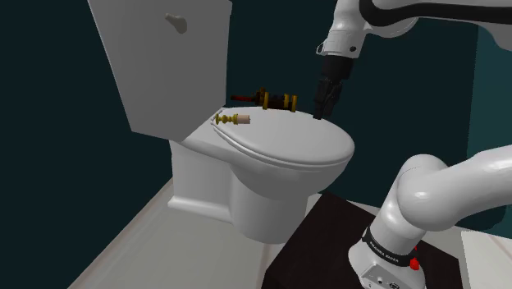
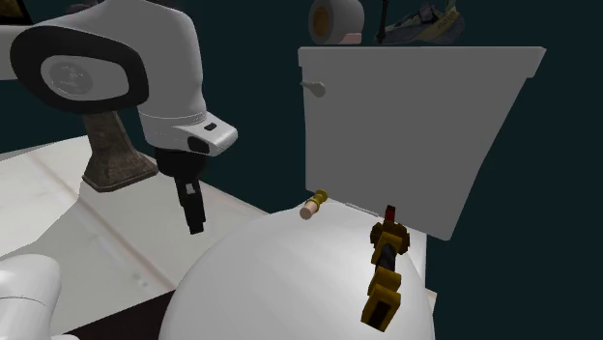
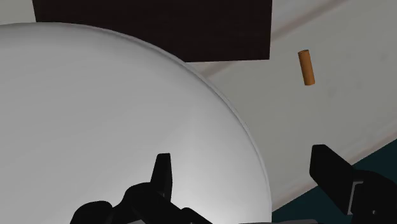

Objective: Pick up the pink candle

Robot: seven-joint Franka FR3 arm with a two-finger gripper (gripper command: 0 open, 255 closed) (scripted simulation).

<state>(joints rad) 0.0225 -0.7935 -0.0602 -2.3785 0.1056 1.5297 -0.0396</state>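
a white toilet lid (image 1: 279, 152) sits just below the gripper (image 1: 318, 113). on it, past the gripper toward the tank (image 1: 164, 66), lie a pink candle (image 1: 241, 120) and a gold-and-dark candlestick (image 1: 267, 100).

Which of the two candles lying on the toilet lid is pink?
The short pink candle lying close to the tank, gold at one end. The other candlestick is longer, dark and gold with a red tip.

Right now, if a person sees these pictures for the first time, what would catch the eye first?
First comes the big white toilet lid, which serves here as the work surface. Close to the tank lie a small pink candle and, beside it, a larger dark gold candlestick. The arm's black fingers hang open above the lid, apart from both.
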